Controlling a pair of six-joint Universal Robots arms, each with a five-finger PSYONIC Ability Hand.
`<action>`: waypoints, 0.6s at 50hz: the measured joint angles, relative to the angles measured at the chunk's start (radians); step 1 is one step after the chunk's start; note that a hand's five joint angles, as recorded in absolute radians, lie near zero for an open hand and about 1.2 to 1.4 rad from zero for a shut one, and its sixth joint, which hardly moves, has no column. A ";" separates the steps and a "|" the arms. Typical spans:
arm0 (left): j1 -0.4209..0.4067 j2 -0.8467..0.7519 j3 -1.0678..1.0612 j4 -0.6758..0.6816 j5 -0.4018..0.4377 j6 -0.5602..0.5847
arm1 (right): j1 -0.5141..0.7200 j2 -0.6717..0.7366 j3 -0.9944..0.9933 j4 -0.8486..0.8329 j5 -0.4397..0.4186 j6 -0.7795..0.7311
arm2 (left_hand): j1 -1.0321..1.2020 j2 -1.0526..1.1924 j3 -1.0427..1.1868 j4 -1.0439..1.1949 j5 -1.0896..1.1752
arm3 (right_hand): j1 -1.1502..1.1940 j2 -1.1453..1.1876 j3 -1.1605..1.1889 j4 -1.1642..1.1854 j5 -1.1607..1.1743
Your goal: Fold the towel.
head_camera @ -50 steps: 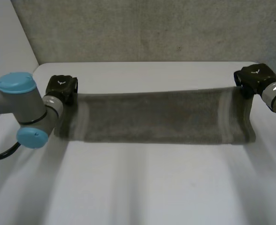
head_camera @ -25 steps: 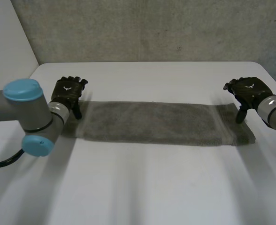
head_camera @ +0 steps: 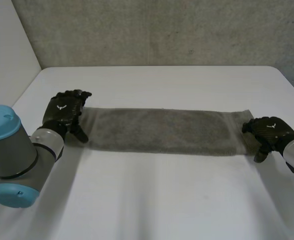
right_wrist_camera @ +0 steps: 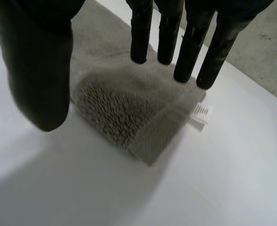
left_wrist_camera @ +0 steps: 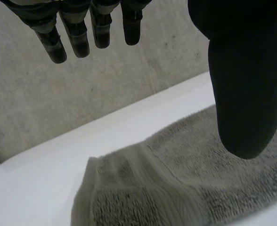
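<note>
A grey-brown towel (head_camera: 164, 131) lies flat on the white table (head_camera: 152, 200) as a long folded strip running left to right. My left hand (head_camera: 63, 111) hovers at the strip's left end, fingers (left_wrist_camera: 77, 33) straight and spread, thumb (left_wrist_camera: 242, 84) apart, holding nothing; the towel's end (left_wrist_camera: 143, 188) lies below its palm. My right hand (head_camera: 268, 132) is at the right end, open, its fingers (right_wrist_camera: 176, 33) straight above the towel's corner (right_wrist_camera: 129, 113). A small white label (right_wrist_camera: 200, 113) sticks out from that corner.
A rough grey wall (head_camera: 157, 30) stands behind the table's far edge. My left arm's blue-capped joint (head_camera: 7, 150) stands over the table's near left side.
Both hands held the towel's ends up off the table a second ago. The towel has come down flat, both hands have let go and opened, then drawn back toward the near side.
</note>
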 measured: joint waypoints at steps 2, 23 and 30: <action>0.001 0.005 -0.002 0.005 0.000 0.000 | -0.007 0.018 -0.002 -0.015 -0.002 0.000 | 0.000 0.000 0.000 0.000 0.000 | 0.056 0.057 0.055 0.055 0.051; -0.002 0.009 -0.018 0.010 0.002 0.003 | -0.041 0.073 -0.059 -0.035 0.013 -0.033 | 0.000 0.000 0.000 0.000 0.000 | 0.819 0.816 0.840 0.847 0.824; 0.001 0.013 -0.019 0.010 0.002 0.003 | -0.151 -0.005 -0.080 -0.021 0.014 -0.036 | 0.000 0.000 0.000 0.000 0.000 | 0.821 0.816 0.840 0.847 0.824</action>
